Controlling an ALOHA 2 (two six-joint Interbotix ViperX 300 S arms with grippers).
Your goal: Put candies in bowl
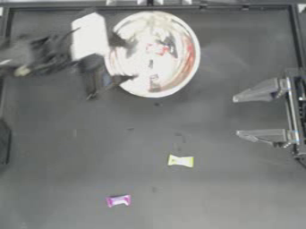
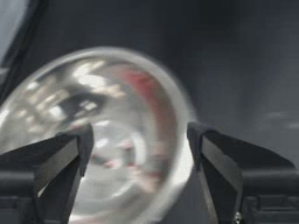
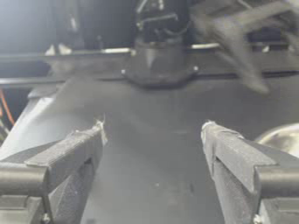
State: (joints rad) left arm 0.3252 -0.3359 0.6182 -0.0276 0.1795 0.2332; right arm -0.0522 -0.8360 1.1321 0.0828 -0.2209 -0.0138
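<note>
The shiny silver bowl (image 1: 152,53) stands at the back middle of the table, and its mirror-like inside fills the left wrist view (image 2: 88,127). Reddish candy shapes (image 1: 161,49) show inside it, blurred among reflections. A yellow-green candy (image 1: 180,161) lies on the table in front of the bowl. A purple-pink packet (image 1: 118,201) lies near the front edge. My left gripper (image 1: 116,61) (image 2: 137,144) is open at the bowl's left rim, blurred, holding nothing. My right gripper (image 1: 236,115) (image 3: 153,131) is open and empty at the right side.
A raised border (image 1: 149,6) runs along the table's back edge. The right wrist view shows the bowl's rim (image 3: 283,138) and the blurred left arm (image 3: 234,43) across the table.
</note>
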